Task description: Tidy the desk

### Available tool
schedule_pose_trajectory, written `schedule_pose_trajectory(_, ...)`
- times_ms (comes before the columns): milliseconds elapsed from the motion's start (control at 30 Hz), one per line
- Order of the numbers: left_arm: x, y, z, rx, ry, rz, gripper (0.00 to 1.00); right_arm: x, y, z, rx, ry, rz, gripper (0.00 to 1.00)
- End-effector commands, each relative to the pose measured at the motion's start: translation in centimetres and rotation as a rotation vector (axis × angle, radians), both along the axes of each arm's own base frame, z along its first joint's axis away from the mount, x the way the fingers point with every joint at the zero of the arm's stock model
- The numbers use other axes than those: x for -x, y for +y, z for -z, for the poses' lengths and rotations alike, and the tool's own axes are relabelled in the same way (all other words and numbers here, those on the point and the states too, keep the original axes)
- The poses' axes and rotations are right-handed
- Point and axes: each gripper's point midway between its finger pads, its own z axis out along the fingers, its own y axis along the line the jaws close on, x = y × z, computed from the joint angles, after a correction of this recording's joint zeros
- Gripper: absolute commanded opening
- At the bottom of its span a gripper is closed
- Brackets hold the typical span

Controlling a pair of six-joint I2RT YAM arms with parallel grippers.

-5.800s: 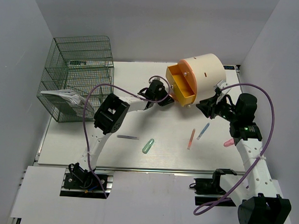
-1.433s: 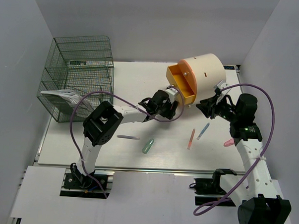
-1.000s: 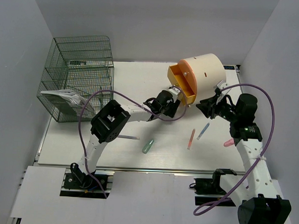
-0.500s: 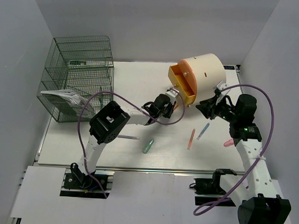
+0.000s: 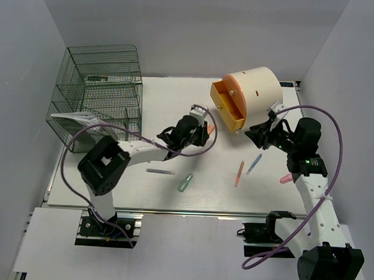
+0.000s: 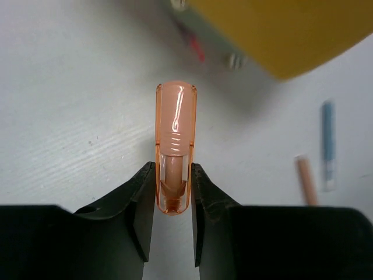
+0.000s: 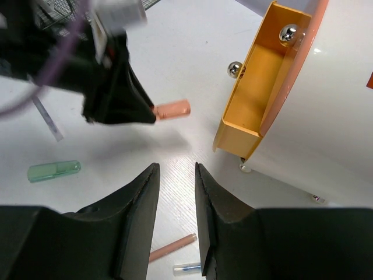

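Near edge of desk point(image 5: 98, 189): green capsule point(image 5: 185, 182), thin clear pen point(image 5: 159, 171), orange stick point(image 5: 239, 174), blue pen point(image 5: 254, 163) and pink piece point(image 5: 286, 178) lie loose, unsorted.

Left gripper point(image 6: 172, 175) is clamped on the orange capsule point(image 6: 175, 128). Versus half a second ago it has backed off left from the open yellow drawer point(image 7: 253, 87), elbow swung out, capsule not dropped in. Reads as a fresh pick-up, so some progress on that item.

Right gripper point(image 7: 175, 169) is spread and empty, parked just short of the drawer.

Desk sits under both sets of jaws. The capsule's offset shadow suggests it's carried clear of the surface.

Green wire rack point(image 5: 99, 93) is at far left.
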Motion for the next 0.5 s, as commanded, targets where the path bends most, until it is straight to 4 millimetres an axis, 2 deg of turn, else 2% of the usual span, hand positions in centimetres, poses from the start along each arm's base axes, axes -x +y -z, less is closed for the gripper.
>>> schedule_pose_trajectory(0,-0.7,-0.1,-8.9,0.203,-0.029,-0.084,0.00,0.1,0.0,-0.7,0.008,-0.039,-0.006,0.37)
schedule_pose_trajectory(33,-1.0,-0.5,-10.8,0.246,-0.033,-0.093,0.00,0.1,0.0,-0.6,0.008,-0.037,-0.006,0.37)
schedule_pose_trajectory(100,-0.9,-1.1,-12.4,0.322,0.008,-0.119,0.00,0.1,0.0,-0.8,0.007,-0.042,-0.004,0.37)
schedule_pose_trajectory(133,-1.6,-1.3,-14.0,0.393,0.029,-0.156,0.00,0.1,0.0,-0.8,0.007,-0.044,-0.004,0.37)
schedule_pose_trajectory(200,-1.8,-1.6,-14.7,0.448,0.075,-0.195,0.00,0.1,-0.1,-1.0,0.007,-0.052,0.000,0.37)
schedule_pose_trajectory(233,-2.4,-1.6,-16.0,0.518,0.100,-0.231,0.00,0.1,-0.2,-1.1,0.007,-0.054,0.006,0.37)
schedule_pose_trajectory(333,-3.2,-2.3,-16.9,0.641,0.177,-0.284,0.00,0.1,-0.2,-1.2,0.006,-0.057,0.008,0.37)
schedule_pose_trajectory(400,-5.0,-2.3,-16.9,0.692,0.235,-0.347,0.00,0.1,-0.2,-1.3,0.007,-0.059,0.009,0.37)
schedule_pose_trajectory(467,-6.1,-3.0,-18.4,0.782,0.306,-0.389,0.00,0.2,-0.2,-1.4,0.005,-0.062,0.008,0.37)
